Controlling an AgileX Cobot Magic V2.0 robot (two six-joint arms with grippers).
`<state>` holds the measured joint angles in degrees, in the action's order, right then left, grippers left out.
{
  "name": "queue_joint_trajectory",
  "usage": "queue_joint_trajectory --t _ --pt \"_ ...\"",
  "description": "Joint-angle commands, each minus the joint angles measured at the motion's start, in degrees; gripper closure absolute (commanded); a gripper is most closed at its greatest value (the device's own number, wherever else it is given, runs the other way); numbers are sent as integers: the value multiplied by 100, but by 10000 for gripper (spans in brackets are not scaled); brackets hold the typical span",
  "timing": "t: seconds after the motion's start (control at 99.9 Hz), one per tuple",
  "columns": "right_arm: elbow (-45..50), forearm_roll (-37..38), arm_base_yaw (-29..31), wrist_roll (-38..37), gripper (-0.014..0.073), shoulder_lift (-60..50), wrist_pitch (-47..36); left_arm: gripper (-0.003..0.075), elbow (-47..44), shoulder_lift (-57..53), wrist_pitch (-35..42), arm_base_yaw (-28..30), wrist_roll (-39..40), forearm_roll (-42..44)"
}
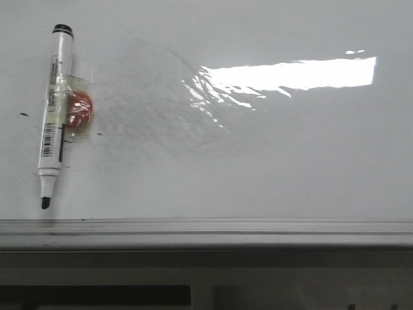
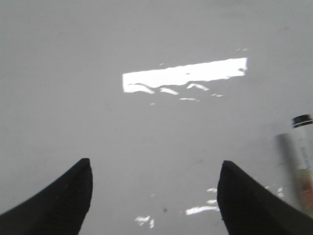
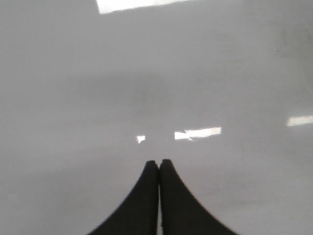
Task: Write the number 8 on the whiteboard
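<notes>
Glossy whiteboard (image 1: 258,168) carries no number 8 yet. On it the marker (image 1: 54,110) lies lengthwise, tip toward the frame, beside the left gripper (image 2: 154,196), whose jaws stand apart, probably nearer; right gripper (image 3: 159,196) is closed, empty.

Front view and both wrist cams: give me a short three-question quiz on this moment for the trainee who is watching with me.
1. True or false: a number 8 is already drawn on the whiteboard.
2. Which gripper has its fingers spread apart? A) left gripper B) right gripper C) both
3. Fill in: the marker lies uncapped on the board at the robot's ____ side, its tip toward the near frame edge.

Key:
1. False. Only faint grey smudges and a few specks show.
2. A. The right one's fingers are pressed together, holding nothing.
3. Left. A red lump wrapped in clear tape is stuck to its barrel.
</notes>
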<state>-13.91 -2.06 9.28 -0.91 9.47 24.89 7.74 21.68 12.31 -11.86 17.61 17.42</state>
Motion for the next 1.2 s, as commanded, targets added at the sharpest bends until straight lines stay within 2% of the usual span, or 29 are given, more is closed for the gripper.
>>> queue_joint_trajectory --t 0.0,0.22,0.49,0.641,0.771,0.881,0.931,1.021,1.141,1.191 --pt "-202 -16 -15 -6 657 126 -389 206 200 292 963 -395 208 -45" --pt "-202 -16 -15 -6 657 126 -368 250 200 932 957 -1481 768 -45" --pt "-202 -16 -15 -6 657 126 -368 250 200 1978 1049 -2766 771 -242" --pt "-202 -16 -15 -6 657 126 -368 251 200 2664 1384 -2883 771 -826" --pt "-202 -16 -15 -6 657 126 -355 251 200 3205 2073 -2883 771 -864" --pt "-202 -16 -15 -6 657 126 -352 268 200 3596 2341 -2873 771 -1023" --pt "-202 -16 -30 -6 657 126 -352 293 200 3748 2435 -2873 771 -1133" --pt "-202 -16 -156 -6 657 126 -352 388 200 3959 2621 -2873 747 -1249" --pt "-202 -27 -526 -6 657 126 -327 573 200 4134 2661 -2873 747 -1249" --pt "-202 -27 -679 -6 657 126 -267 673 200 4144 2661 -2873 747 -1249"
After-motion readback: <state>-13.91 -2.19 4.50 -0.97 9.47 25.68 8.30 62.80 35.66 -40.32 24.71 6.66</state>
